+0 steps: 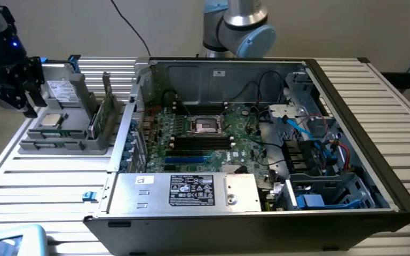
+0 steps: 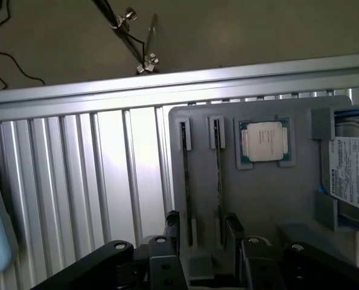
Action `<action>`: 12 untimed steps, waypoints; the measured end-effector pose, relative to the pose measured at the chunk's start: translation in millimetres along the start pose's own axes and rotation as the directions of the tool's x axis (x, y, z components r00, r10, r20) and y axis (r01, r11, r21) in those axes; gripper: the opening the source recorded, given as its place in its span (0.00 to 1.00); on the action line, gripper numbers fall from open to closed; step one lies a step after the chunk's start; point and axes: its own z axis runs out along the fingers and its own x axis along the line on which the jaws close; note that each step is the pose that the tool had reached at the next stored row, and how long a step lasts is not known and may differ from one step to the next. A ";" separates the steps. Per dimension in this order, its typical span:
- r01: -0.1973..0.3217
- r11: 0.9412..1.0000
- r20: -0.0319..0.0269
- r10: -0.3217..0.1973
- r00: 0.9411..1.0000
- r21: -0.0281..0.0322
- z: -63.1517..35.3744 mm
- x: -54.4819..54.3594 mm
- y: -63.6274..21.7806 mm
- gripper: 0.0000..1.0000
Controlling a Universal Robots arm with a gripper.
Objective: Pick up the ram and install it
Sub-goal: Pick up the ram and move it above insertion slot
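Grey plastic holder (image 1: 62, 143) sits on the slatted aluminium table (image 1: 41, 181), at 9 o'clock of the open computer case (image 1: 376, 160) in the exterior view. The ram (image 1: 107, 109) stands on edge in two narrow slots at the holder's front, green board upright. The silver processor chip (image 1: 50, 120) lies flat at 12 o'clock of the ram; the labelled drive (image 1: 66, 88) stands at 12 o'clock of it. The gripper (image 1: 13, 101) hangs at 10 o'clock of the holder, jaws part open, nothing held. In the wrist view the black fingers (image 2: 233, 232) flank the two slot rows, with the ram (image 2: 218, 181) edge-on between them. The memory slots (image 1: 203, 141) lie at 3 o'clock of the ram, inside the case
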 end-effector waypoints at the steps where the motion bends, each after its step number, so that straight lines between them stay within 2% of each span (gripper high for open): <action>1: 0.000 1.000 0.000 0.000 1.000 0.000 1.8 0.6 0.0 0.43; 12: 0.000 1.000 0.000 0.000 1.000 0.000 21.9 2.0 -3.8 0.43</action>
